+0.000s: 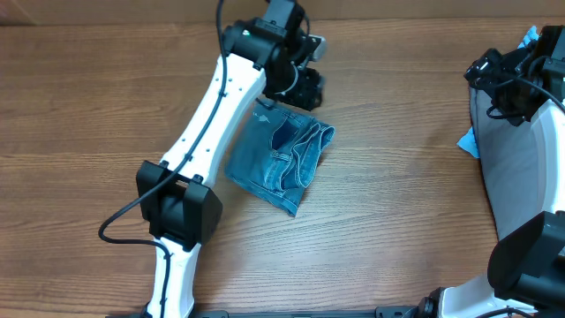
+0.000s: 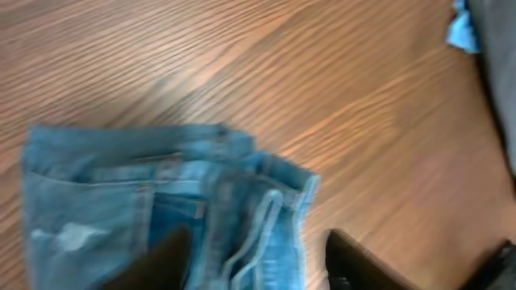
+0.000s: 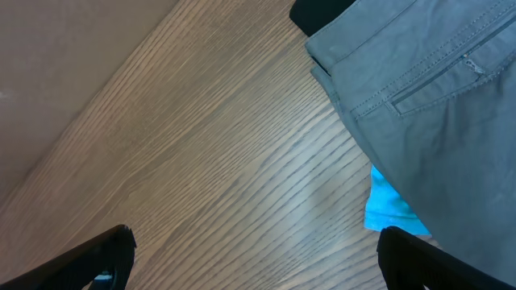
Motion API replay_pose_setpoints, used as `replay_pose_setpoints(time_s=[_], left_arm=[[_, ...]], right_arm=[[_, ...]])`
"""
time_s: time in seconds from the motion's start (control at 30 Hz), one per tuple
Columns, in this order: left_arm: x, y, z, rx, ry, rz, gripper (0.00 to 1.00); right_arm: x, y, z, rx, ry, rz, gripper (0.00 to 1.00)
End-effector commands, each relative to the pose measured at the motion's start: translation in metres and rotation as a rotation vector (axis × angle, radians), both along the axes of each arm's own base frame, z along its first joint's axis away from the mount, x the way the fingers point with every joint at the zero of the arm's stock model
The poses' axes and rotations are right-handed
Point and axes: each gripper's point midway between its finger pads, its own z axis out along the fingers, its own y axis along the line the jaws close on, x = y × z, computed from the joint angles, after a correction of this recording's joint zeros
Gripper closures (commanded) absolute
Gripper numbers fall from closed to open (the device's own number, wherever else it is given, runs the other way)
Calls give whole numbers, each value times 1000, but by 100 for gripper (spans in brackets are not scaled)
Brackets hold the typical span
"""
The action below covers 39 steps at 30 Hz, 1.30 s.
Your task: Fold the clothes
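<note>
Folded light-blue denim jeans lie on the wooden table near the middle. In the left wrist view the jeans fill the lower left. My left gripper is half open well above the far end of the jeans, its fingers spread over the folded edge, holding nothing. My right gripper is open and empty at the far right, over bare wood, next to grey shorts. The shorts also show at the right edge of the overhead view.
A bright blue cloth peeks from under the grey shorts; it also shows at the right edge. A black garment lies at the far side of the shorts. The table's far edge runs along the top.
</note>
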Motion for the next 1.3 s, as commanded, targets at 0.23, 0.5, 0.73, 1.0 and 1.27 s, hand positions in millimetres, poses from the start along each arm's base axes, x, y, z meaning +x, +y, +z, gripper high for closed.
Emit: replay_pose_setpoints(time_s=[0.23, 0.5, 0.73, 1.0, 1.27], left_arm=[[-33, -32, -97, -77, 274, -111, 96], [-55, -46, -150, -45, 402, -147, 96], [-42, -42, -96, -56, 286, -184, 96], [-51, -6, -18, -1, 237, -127, 90], [-95, 17, -32, 96, 446, -122, 87]], right_arm=[[4, -3, 6, -8, -17, -8, 0], [4, -3, 6, -8, -17, -8, 0], [4, -3, 6, -8, -17, -8, 0], [3, -3, 6, -8, -17, -8, 0], [4, -3, 6, -8, -17, -8, 0]])
